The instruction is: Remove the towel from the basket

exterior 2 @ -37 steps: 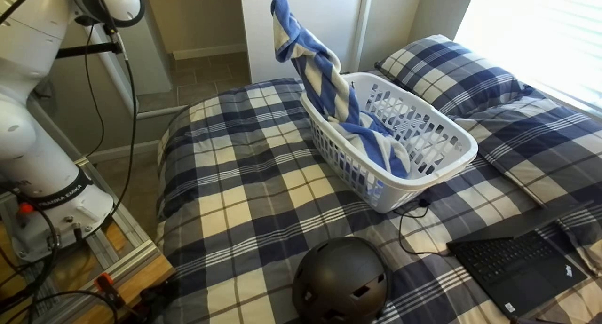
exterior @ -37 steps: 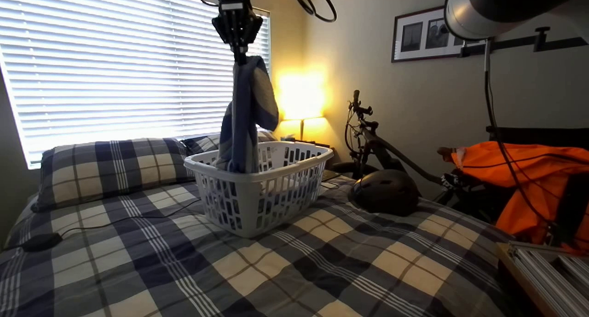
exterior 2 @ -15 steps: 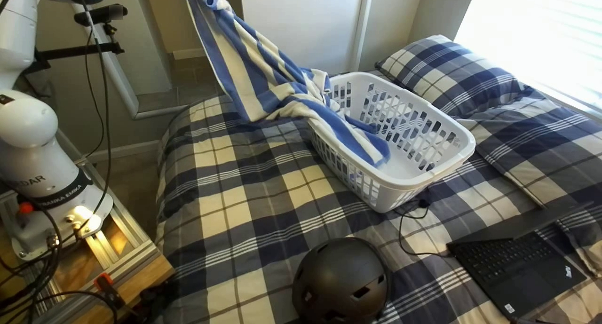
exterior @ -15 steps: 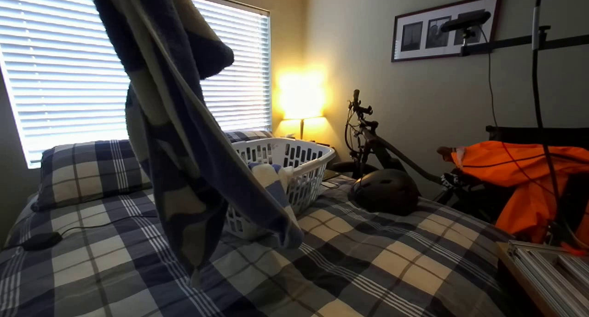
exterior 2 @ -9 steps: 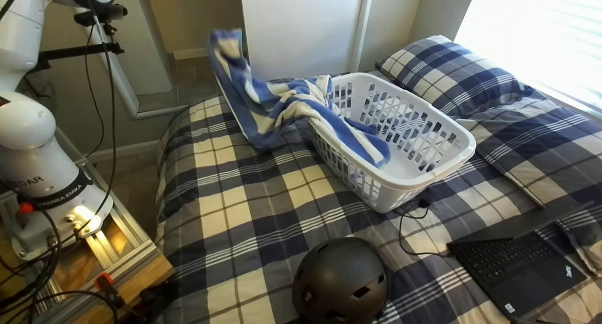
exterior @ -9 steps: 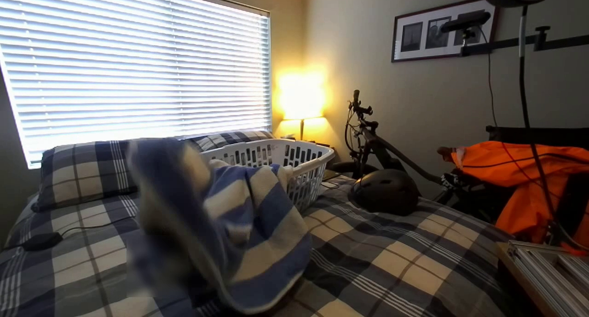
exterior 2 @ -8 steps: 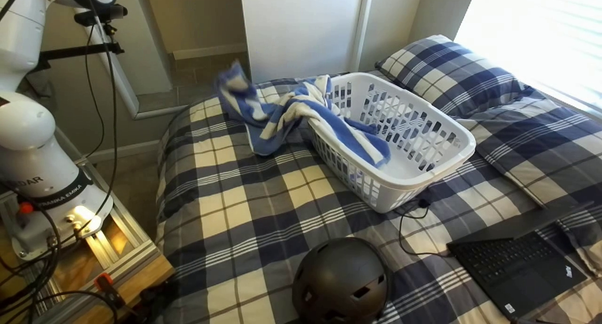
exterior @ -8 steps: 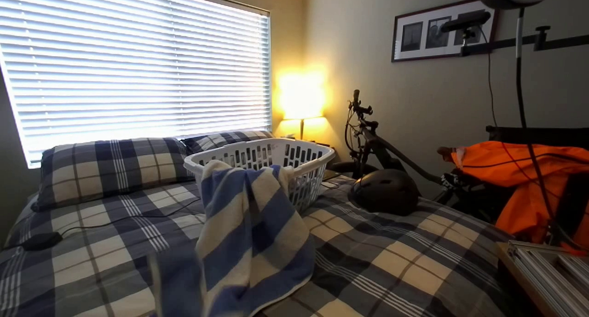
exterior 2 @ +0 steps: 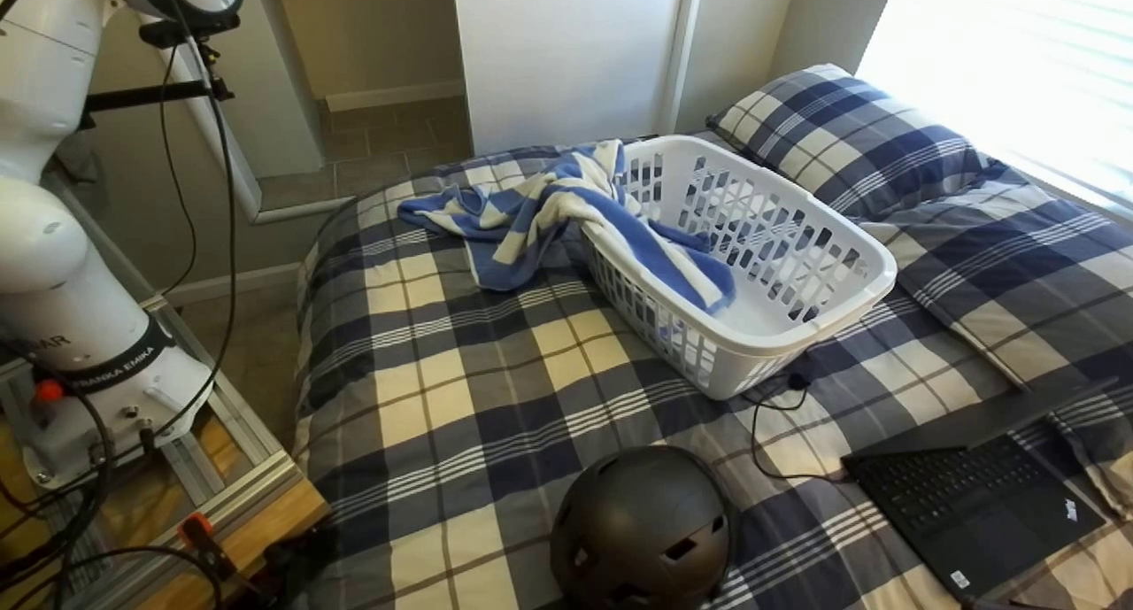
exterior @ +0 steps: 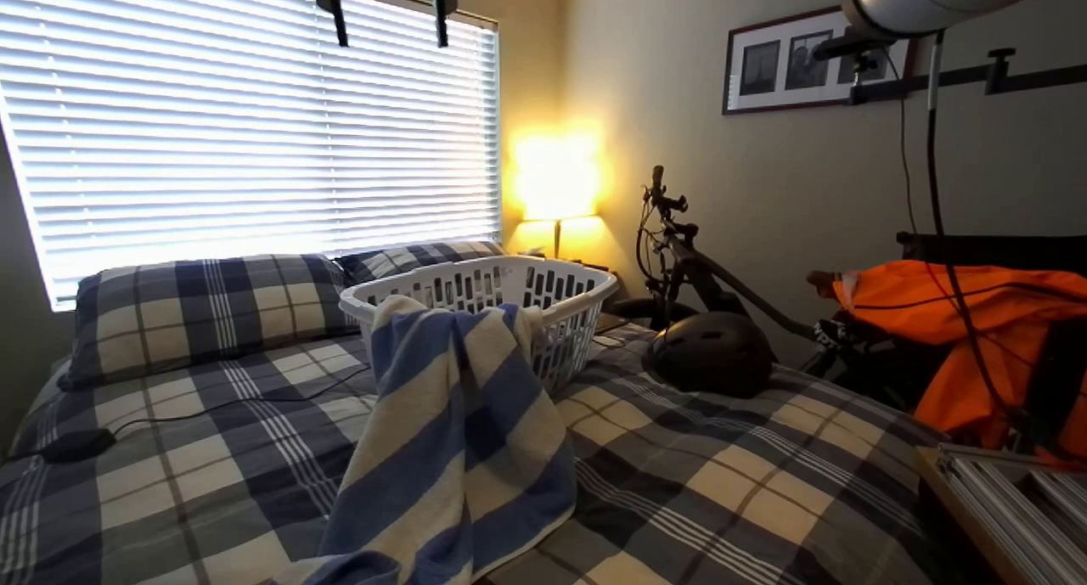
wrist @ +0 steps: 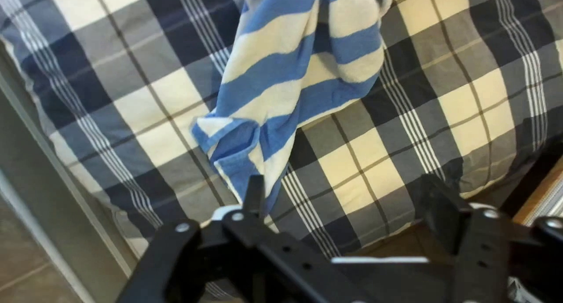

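Observation:
The blue-and-white striped towel (exterior: 408, 432) (exterior 2: 584, 204) hangs over the near rim of the white basket (exterior: 586, 295) (exterior 2: 872, 282). One end of it lies inside the basket, while the longer part spreads down onto the plaid bed. In the wrist view the towel (wrist: 272, 70) runs from the top edge to a crumpled end by the left finger (wrist: 254, 193). High above the bed, my gripper (exterior: 392, 42) (wrist: 344, 182) stands wide open with nothing between its fingers. The gripper itself is out of frame in an exterior view that shows the arm (exterior 2: 53, 88).
A black helmet (exterior 2: 642, 530) (exterior: 709, 356) and an open laptop (exterior 2: 982, 504) lie on the bed near the basket. Pillows (exterior: 204, 313) stand behind it. A cable (exterior: 229, 407) crosses the bedspread. The robot's base frame (exterior 2: 230, 477) adjoins the bed.
My shut gripper lifted the towel and drew it over the basket's rim. Then it opened, and the raised end dropped onto the bed. The basket has hardly moved.

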